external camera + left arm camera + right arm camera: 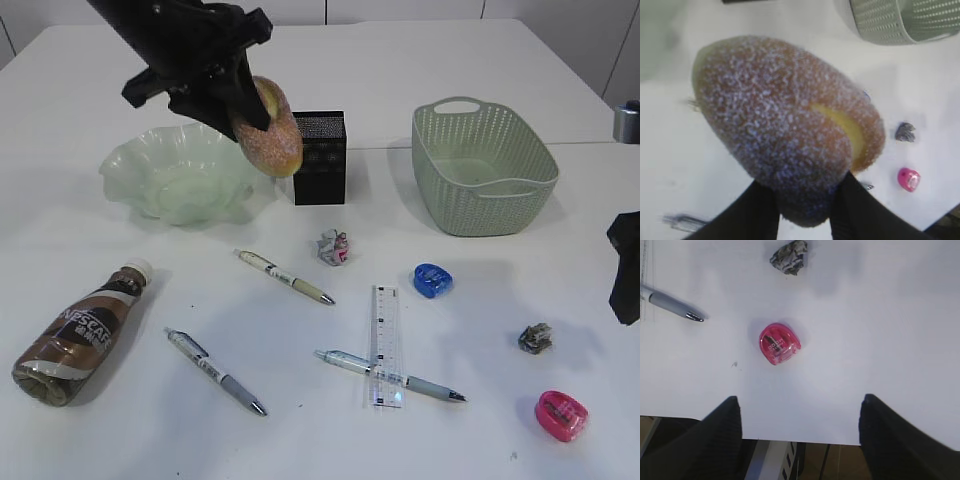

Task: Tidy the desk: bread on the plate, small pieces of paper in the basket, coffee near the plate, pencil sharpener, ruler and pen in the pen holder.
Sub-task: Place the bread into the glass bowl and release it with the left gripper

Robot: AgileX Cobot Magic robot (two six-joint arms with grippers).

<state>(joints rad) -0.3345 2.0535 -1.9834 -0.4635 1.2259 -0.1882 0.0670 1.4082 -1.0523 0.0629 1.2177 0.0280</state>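
The left gripper [802,212] is clamped on the narrow end of the bread [785,125], its two black fingers [757,212] pressing either side of the roll. In the exterior view the bread [270,128] hangs in the air, tilted, over the right edge of the plate [180,175] and just in front of the black mesh pen holder [320,157]; it does not touch the plate.

The right gripper [800,432] hovers with its jaws spread wide and nothing between them, above the desk [880,330] near its front edge. Just beyond its fingertips lies a pink pencil sharpener [779,343], and farther out the grey crumpled paper ball [789,256].

On the desk [500,60], the green basket [483,165] stands to the right of the pen holder, well apart from it. The white paper ball with reddish marks [333,246] lies in front of the pen holder. A blue pencil sharpener [432,279] sits to its right. The clear ruler [386,345] lies across a grey pen [400,377], touching it. Two more pens lie to the left: one cream-coloured [284,276] and one grey [216,371]. A coffee bottle [80,335] lies on its side at the front left, well apart from the plate. The grey paper ball [537,338] and pink sharpener [561,415] lie at the front right.
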